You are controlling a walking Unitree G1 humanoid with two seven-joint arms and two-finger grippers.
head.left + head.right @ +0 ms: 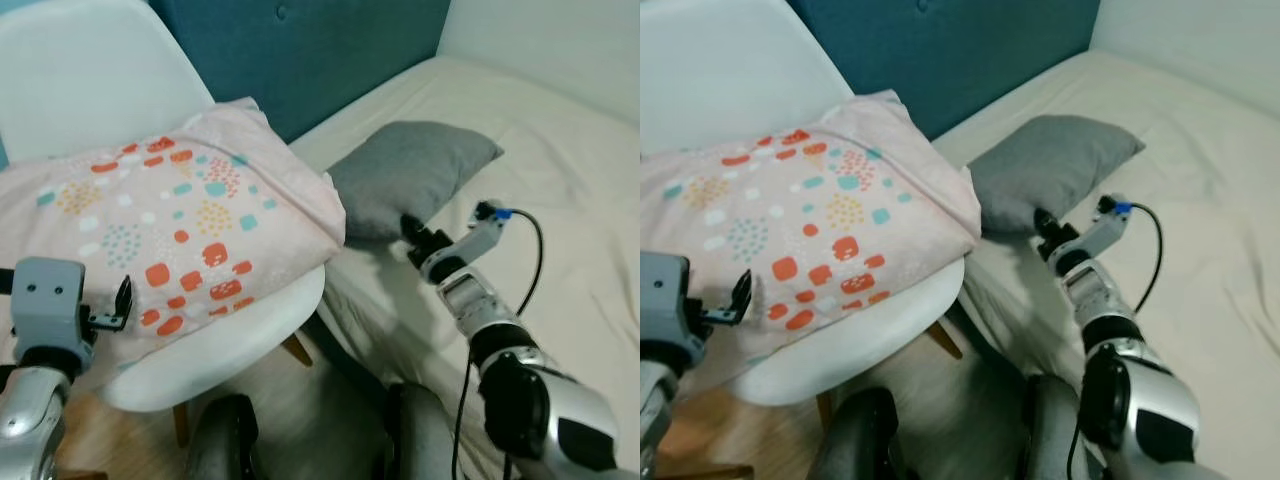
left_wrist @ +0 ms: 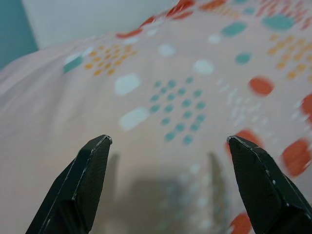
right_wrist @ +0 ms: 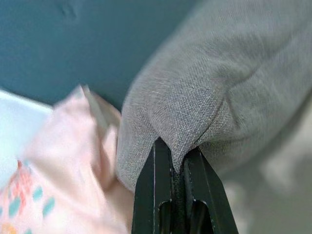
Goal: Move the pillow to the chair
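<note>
The grey pillow (image 1: 410, 175) lies on the bed (image 1: 560, 200), close to its left edge, just beside the white chair (image 1: 90, 70), where a pink patterned pillow (image 1: 170, 215) already covers the seat. I judge the grey one light and soft: it should sag and fold from any single pinch, and its woven cover looks rough enough not to slip. An edge or corner is the sensible place to take it, since the full body is too thick for my fingers. My right gripper (image 3: 176, 161) has done that: its 2 fingers are pressed together on a fold of the grey fabric at the pillow's near edge, with the cloth puckered between them. The bite looks shallow, so I expect the pillow to dangle and swing when lifted. My left gripper (image 2: 168, 161) hovers just above the patterned pillow at the near left of the chair, its 2 fingers spread wide apart, holding nothing.
</note>
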